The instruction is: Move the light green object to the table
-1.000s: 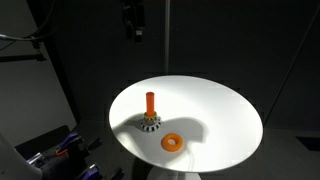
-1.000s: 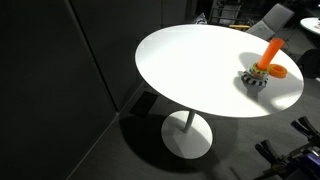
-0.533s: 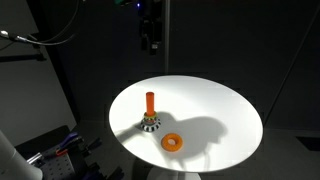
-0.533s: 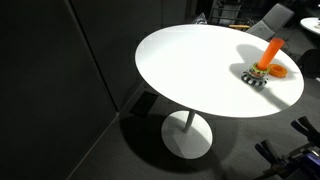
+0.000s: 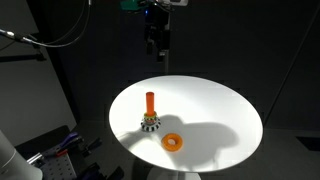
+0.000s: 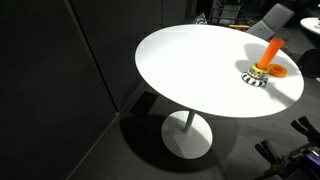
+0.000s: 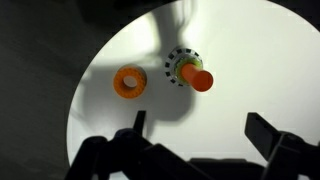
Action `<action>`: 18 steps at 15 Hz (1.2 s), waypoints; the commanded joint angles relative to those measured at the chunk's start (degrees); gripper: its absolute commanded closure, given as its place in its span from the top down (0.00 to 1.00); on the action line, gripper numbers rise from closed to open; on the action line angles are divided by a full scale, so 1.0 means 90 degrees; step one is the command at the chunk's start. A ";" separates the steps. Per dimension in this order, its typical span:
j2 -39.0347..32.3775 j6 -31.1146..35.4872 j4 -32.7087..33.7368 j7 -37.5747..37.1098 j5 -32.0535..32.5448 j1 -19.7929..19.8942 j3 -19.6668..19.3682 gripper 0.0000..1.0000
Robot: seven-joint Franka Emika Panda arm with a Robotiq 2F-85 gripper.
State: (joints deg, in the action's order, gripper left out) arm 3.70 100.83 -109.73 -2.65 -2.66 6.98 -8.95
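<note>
Open pincer (image 5: 155,42) high over the table (image 5: 222,112)

Spread wide, gripping nothing. Well below and just ahead of it: pale green piece (image 7: 187,67) at the foot of the orange peg (image 7: 199,80), on the table; orange ring (image 7: 128,82) lying off to one side, apart from the peg

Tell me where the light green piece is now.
In the wrist view the light green piece sits on the checkered base at the foot of the orange peg, with the orange ring left of it on the table.
</note>
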 commanded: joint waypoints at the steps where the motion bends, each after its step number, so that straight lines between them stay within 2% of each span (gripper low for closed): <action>1: -0.0007 0.0015 0.0013 0.0021 -0.0011 0.0043 0.0027 1.00; 8: 0.0093 0.0184 -0.0182 0.0134 0.0010 0.0038 0.0028 1.00; 15: 0.0362 0.0953 -0.1187 0.0537 0.0088 0.0041 0.0032 1.00; 18: 0.0501 0.1619 -0.1741 0.0770 0.0126 0.0027 0.0042 1.00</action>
State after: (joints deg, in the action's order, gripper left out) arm 5.15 110.31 -120.07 1.85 -2.53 6.98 -8.88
